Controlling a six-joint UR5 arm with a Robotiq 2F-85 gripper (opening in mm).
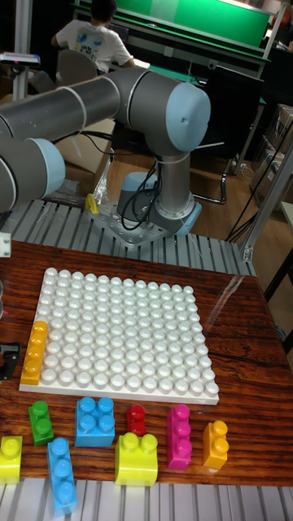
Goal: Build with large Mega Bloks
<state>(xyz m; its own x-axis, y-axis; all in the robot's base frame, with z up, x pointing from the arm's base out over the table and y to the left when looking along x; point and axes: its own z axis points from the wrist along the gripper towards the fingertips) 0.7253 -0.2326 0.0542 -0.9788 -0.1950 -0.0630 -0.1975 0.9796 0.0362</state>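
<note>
A large white studded baseplate [122, 334] lies on the wooden table. One long orange brick [34, 352] sits on its near left edge. Loose Mega Bloks stand in front of the plate: a green one [41, 422], a blue square one [95, 421], a small red one [136, 419], a magenta one [179, 437], an orange one [216, 444], a yellow-green arch [137, 458], a long blue one [62, 475] and a yellow one [10, 458]. A dark part [8, 358] pokes in at the left edge beside the orange brick. It may be my gripper, and its jaws are hidden.
The arm's base [155, 220] stands behind the plate, and its grey links reach off to the left. A ribbed metal strip [163, 244] runs along the table's back edge. A person [89, 37] sits at a desk far behind.
</note>
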